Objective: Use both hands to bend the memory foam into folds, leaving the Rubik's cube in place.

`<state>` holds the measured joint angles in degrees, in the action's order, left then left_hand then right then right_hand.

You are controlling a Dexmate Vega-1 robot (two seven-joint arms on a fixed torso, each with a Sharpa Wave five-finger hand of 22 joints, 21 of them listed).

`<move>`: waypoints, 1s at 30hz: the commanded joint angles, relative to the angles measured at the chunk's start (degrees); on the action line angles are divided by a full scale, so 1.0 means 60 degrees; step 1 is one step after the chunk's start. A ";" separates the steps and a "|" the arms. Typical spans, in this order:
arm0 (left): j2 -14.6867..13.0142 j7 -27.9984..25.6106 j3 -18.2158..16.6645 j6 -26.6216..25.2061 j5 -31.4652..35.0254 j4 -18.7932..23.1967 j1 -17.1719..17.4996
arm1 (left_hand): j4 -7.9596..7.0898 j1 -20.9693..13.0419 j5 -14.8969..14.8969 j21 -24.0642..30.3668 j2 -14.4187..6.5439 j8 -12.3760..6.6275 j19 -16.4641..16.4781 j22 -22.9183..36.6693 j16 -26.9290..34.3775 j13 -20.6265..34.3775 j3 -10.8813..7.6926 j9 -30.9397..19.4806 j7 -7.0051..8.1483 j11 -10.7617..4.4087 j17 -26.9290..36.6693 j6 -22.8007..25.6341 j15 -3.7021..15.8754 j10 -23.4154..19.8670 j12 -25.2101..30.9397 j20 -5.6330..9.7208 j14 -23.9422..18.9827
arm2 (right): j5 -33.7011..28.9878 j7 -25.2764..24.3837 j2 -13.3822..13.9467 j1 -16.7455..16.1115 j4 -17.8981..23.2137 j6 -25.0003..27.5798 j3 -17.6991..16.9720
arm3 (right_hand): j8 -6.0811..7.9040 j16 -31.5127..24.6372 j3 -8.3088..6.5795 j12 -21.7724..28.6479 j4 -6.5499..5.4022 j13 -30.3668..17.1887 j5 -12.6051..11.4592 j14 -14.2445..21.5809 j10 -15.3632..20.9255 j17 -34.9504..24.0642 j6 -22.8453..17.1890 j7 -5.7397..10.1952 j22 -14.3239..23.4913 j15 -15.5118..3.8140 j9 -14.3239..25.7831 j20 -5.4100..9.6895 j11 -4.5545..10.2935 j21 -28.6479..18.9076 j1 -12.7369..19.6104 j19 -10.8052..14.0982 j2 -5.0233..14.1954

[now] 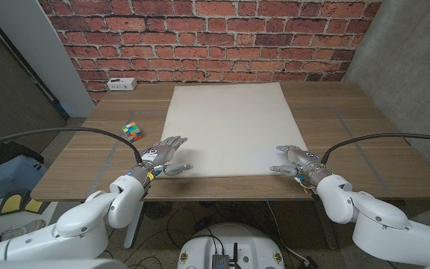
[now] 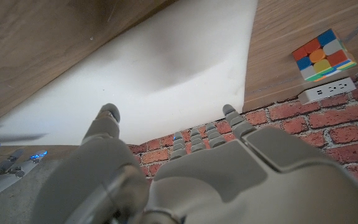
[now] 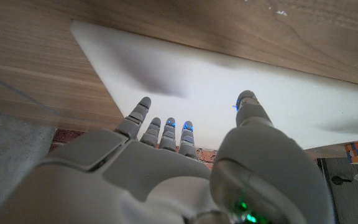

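A flat white memory foam sheet (image 1: 230, 128) lies unfolded in the middle of the wooden table (image 1: 349, 127). My left hand (image 1: 163, 154) hovers at the sheet's near left corner, fingers spread, holding nothing. My right hand (image 1: 293, 159) sits at the near right corner, fingers apart and empty, its fingertips over the foam's edge. The Rubik's cube (image 1: 131, 131) stands on the bare wood left of the foam, apart from it. In the left wrist view the foam (image 2: 160, 68) and the cube (image 2: 323, 55) lie beyond my left hand (image 2: 229, 168). The right wrist view shows the foam (image 3: 229, 93) past my right hand (image 3: 166, 162).
A white power strip (image 1: 122, 84) lies at the table's far left corner by the brick wall. Bare wood runs along both sides of the foam. The table's near edge is just behind both hands.
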<state>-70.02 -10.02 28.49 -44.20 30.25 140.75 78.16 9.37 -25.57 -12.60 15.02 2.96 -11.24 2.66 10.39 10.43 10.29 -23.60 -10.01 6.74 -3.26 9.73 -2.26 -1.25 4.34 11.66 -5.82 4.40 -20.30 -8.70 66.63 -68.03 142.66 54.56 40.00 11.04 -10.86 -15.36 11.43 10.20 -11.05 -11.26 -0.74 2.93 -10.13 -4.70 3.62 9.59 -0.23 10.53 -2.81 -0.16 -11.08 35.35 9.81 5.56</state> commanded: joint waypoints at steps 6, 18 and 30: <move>0.0177 0.1946 0.1371 -0.1269 0.2638 0.0077 -0.0772 | 0.0171 -0.0933 -0.0264 -0.0069 0.0245 0.0036 0.0218 -0.0009 0.0062 0.0043 -0.0038 -0.0023 -0.0038 0.0036 0.0037 -0.0188 -0.0116 -0.0207 0.0085 -0.0159 -0.0192 | -0.2913 0.1954 -0.0332 0.1317 -0.0001 0.1654 0.2182 | -0.0012 0.0048 -0.0209 -0.0062 0.0113 -0.0016 -0.0160 -0.0149 -0.0224 -0.0027 0.0125 0.0229 0.0021 -0.0134 0.0031 0.0113 0.0289 -0.0010 0.0786 0.0120 -0.0157; 0.0555 0.3392 0.1616 -0.1347 0.3643 -0.0080 -0.1038 | 0.0155 -0.1781 -0.0400 -0.0201 0.0433 0.0123 0.0251 0.0003 0.0045 0.0061 -0.0038 -0.0030 -0.0075 -0.0035 0.0047 -0.0693 -0.0093 -0.0053 0.0000 -0.0331 -0.0311 | -0.4191 0.3137 -0.0592 0.1569 -0.0341 0.1892 0.2606 | -0.0071 0.0055 -0.0517 -0.0070 0.0113 -0.0014 -0.0272 -0.0274 -0.0498 -0.0029 0.0501 0.0474 0.0020 -0.0239 0.0041 0.0212 0.0436 0.0018 0.1769 0.0135 -0.0265; 0.1114 0.4894 0.1866 -0.1185 0.4837 -0.0469 -0.1329 | 0.0128 -0.3001 -0.0361 -0.0168 0.0099 -0.0017 0.0772 0.0016 0.0093 0.0085 -0.0305 -0.0042 -0.0307 -0.0110 0.0046 -0.0591 -0.0144 -0.0627 0.0182 -0.0328 -0.0747 | -0.4737 0.3966 -0.0872 0.1546 -0.0793 0.1692 0.2455 | -0.0067 0.0047 -0.0865 -0.0087 0.0109 -0.0014 -0.0320 -0.0371 -0.0769 -0.0028 0.0798 0.0645 0.0019 -0.0312 0.0047 0.0318 0.0552 0.0033 0.2808 0.0124 -0.0273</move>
<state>-66.08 11.55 38.22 -51.67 52.93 139.72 71.72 10.18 -42.57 -14.83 13.96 3.69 -11.03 6.65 10.40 10.83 10.55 -24.95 -10.00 5.40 -3.97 9.72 -5.66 -2.04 0.99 12.54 -7.77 0.49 -44.78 10.34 62.76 -59.11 139.94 65.01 54.62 10.78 -10.58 -19.90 11.01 10.86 -11.05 -12.96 -2.49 -1.26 -10.14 -0.68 7.19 9.61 -1.97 10.52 -1.21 2.97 -11.08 51.20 10.45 3.91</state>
